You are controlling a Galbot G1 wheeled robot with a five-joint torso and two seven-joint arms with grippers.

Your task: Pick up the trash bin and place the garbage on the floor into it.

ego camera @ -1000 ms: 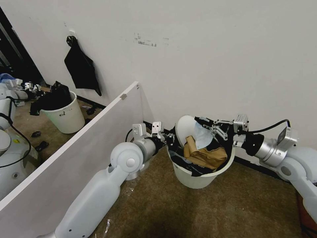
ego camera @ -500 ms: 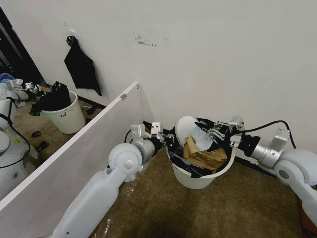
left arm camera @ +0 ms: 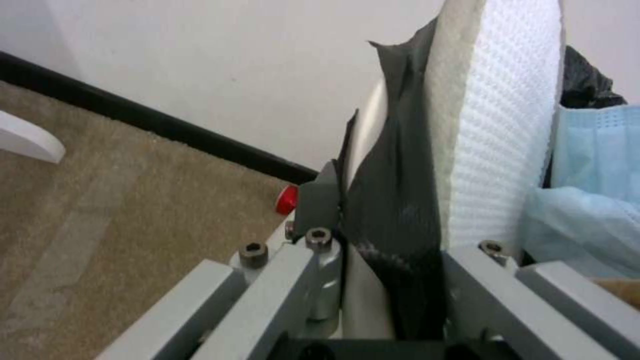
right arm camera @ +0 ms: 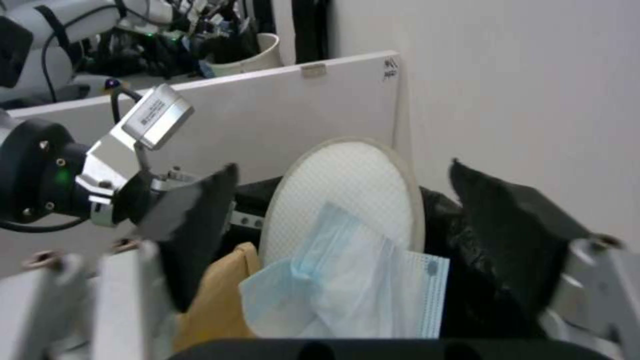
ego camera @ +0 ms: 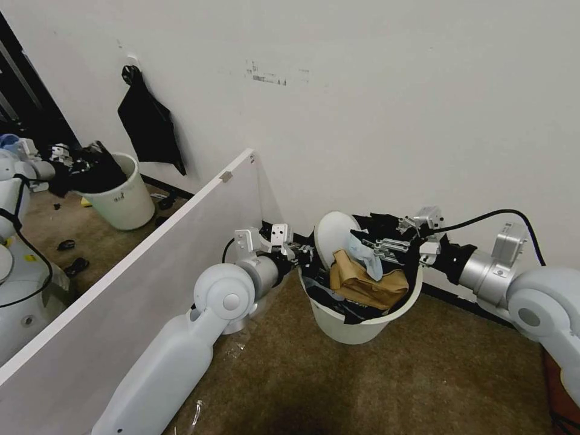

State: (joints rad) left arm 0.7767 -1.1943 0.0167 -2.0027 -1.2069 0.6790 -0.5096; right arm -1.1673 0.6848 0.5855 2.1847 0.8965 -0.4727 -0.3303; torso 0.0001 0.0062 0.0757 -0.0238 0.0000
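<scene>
We found the trash bin [ego camera: 361,314] on the floor [ego camera: 374,386] by the wall, stuffed with tan paper [ego camera: 362,284], a blue mask [ego camera: 367,254] and a white slipper [ego camera: 333,234]. The left tool [ego camera: 305,254] was clamped on its bag-lined rim. The right tool [ego camera: 377,246] hung spread over the contents, gripping nothing. We judged 1 risk: a 1-sided grip could tip the bin and spill the heaped load.
</scene>
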